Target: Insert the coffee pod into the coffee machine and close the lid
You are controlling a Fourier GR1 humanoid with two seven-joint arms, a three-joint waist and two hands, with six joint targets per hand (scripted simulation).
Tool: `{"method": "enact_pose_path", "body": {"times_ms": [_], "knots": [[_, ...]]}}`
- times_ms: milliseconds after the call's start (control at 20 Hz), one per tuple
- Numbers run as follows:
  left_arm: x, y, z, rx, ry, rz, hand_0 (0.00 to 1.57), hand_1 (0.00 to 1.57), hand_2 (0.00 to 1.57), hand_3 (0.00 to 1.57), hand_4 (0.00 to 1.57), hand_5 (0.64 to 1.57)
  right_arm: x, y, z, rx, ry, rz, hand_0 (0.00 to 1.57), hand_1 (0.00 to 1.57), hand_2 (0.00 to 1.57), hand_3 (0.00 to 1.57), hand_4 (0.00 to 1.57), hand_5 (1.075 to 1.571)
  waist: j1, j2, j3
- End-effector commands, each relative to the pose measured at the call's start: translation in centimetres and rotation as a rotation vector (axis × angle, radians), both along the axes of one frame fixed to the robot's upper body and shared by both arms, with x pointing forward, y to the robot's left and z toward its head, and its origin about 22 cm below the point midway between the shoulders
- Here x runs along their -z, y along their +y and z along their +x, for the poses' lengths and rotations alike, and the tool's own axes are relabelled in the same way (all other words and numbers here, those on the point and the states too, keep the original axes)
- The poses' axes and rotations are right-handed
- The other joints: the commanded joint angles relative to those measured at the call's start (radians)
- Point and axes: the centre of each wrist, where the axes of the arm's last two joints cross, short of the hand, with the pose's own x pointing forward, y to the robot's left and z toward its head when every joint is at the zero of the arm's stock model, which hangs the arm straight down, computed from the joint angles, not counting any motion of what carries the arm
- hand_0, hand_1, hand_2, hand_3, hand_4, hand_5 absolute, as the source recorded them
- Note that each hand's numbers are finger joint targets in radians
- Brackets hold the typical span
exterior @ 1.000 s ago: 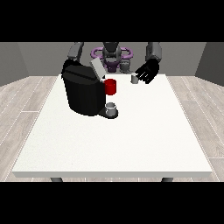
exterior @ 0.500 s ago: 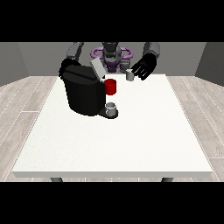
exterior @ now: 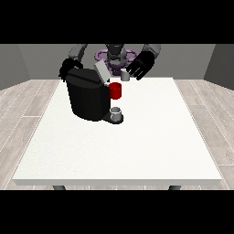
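Observation:
The black coffee machine (exterior: 87, 98) stands on the left half of the white table (exterior: 137, 146), its grey lid (exterior: 101, 71) tilted up and open. A red part (exterior: 116, 90) sticks out of its front, above a small grey cup (exterior: 116, 113) on the drip tray. The small grey coffee pod (exterior: 124, 75) hangs just right of the lid, at the fingertips of the hand at the view's right (exterior: 140, 65), whose fingers curl down round it. The hand at the view's left (exterior: 67, 68) sits against the machine's back upper corner, black against black.
The robot's torso (exterior: 116, 54) stands behind the table's far edge. The table's wide white surface stretches in front of and to the right of the machine. Grey wood floor surrounds the table.
The hand at the view's right has moved left and slightly up towards the open lid, and the coffee pod has moved with it. The machine has stayed put, and the other hand has moved slightly left and up.

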Motion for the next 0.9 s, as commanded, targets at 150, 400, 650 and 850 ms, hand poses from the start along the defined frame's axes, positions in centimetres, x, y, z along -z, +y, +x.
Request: {"method": "enact_pose_path", "body": {"times_ms": [150,400,650,850], "knots": [[-3.5,1.8,0.1,-0.037,-0.046,0.024,1.26,1.26,1.31,1.24,0.51,1.571,-2.0,1.9,-0.3,-0.008,-0.046,0.007,0.0,0.0,0.0,0.0,0.5,1.571,-0.047,0.042,-0.0003],[-3.1,0.5,0.3,-0.009,-0.055,-0.012,1.31,1.31,1.33,1.24,0.49,1.571,-2.0,-1.7,0.4,0.017,-0.067,-0.015,0.0,0.0,0.0,0.0,0.48,1.571,-0.043,0.069,0.0001],[-4.8,0.0,0.5,0.003,-0.061,0.028,1.3,1.3,1.33,1.23,0.5,1.571,-3.5,0.8,1.2,0.049,-0.088,-0.012,0.0,0.0,0.0,0.0,0.52,1.571,-0.027,0.095,0.0],[-1.3,-1.4,0.6,0.001,-0.04,0.032,1.23,1.23,1.28,1.21,0.51,1.571,-0.7,-0.8,-0.4,0.059,-0.06,0.003,0.0,0.0,0.0,0.0,0.51,1.571,-0.042,0.07,0.0002]]}}
